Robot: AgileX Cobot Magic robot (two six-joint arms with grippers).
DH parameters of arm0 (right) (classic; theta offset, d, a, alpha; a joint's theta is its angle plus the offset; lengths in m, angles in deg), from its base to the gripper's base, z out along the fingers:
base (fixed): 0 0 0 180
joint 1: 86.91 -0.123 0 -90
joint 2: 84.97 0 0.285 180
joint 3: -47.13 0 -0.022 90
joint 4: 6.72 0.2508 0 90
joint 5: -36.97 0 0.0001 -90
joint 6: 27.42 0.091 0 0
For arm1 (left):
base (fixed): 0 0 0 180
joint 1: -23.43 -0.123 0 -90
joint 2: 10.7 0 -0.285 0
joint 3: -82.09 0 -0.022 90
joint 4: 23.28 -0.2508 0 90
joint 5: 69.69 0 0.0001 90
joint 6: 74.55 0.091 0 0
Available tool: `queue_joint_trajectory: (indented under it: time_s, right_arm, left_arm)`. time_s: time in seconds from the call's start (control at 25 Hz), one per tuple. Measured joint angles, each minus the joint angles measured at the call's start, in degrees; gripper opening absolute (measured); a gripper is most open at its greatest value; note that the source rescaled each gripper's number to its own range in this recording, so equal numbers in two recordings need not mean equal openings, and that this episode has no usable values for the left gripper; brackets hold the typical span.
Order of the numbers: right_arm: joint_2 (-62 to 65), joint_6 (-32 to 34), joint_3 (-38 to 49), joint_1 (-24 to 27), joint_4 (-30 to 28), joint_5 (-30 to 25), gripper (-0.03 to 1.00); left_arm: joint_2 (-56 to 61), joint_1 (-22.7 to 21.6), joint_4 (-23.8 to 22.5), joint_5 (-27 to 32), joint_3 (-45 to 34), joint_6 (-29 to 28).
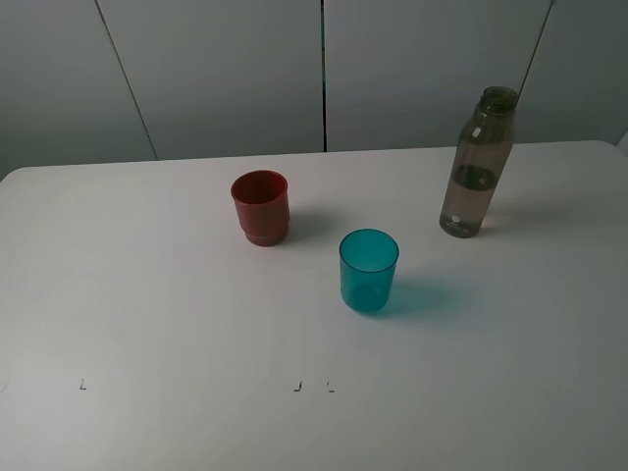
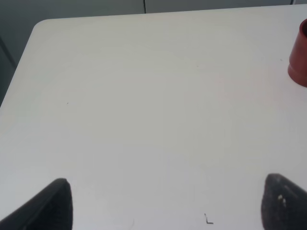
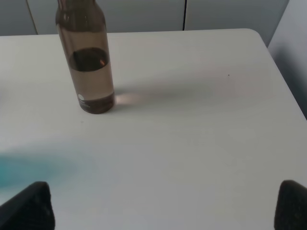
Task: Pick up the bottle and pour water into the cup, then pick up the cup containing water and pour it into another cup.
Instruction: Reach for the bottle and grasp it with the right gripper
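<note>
Smoky bottle (image 1: pixel 478 167) stands upright, seemingly uncapped, behind-right of teal cup (image 1: pixel 369 271); left gripper (image 2: pixel 165 206) and right gripper (image 3: pixel 160 207) both spread, empty, so pickup not started, right must advance and clamp bottle body

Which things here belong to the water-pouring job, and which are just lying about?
Belong to the job:
- tall smoky grey-brown translucent plastic bottle
- teal translucent plastic tumbler
- opaque red plastic cup

Just there:
- white table
- small black marks on it
</note>
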Motion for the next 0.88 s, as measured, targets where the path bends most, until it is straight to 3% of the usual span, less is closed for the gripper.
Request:
queue_joint_trajectory:
  time_s: [0.88]
  right_arm:
    - [0.0,0.0,0.0,0.0,0.0,0.0,1.0]
  left_arm:
    - [0.0,0.0,0.0,0.0,0.0,0.39]
